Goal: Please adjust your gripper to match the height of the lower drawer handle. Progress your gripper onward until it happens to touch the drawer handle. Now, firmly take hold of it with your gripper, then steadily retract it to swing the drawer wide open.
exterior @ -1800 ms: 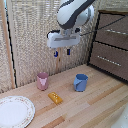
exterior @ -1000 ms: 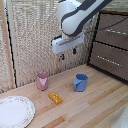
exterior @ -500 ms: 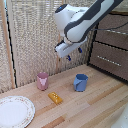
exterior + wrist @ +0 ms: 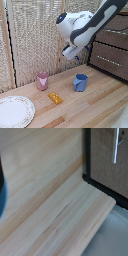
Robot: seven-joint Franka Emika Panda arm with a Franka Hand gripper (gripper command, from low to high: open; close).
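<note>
In the exterior view the brown cabinet stands at the right. Its bottom drawer [image 4: 111, 64] is shut and carries the lower drawer handle [image 4: 107, 58], a thin pale bar. My gripper [image 4: 78, 55] hangs from the white arm above the table, left of the cabinet and apart from the handle, at about the height of the bottom drawer's top. Its dark fingers are open. The wrist view shows the wooden table, a brown drawer front [image 4: 102, 158] and a silvery bar [image 4: 116, 145]. A finger shows at the left edge there.
On the wooden table [image 4: 100, 105] stand a blue cup [image 4: 80, 82] under the gripper, a pink cup [image 4: 42, 80], a small yellow block [image 4: 55, 97] and a white plate [image 4: 14, 111]. A reed screen [image 4: 35, 35] is behind. The upper drawer [image 4: 114, 37] has a like bar.
The arm has swung toward the exterior view's right, closer to the cabinet, and the gripper has turned to face the drawers. The drawers and table objects have not moved.
</note>
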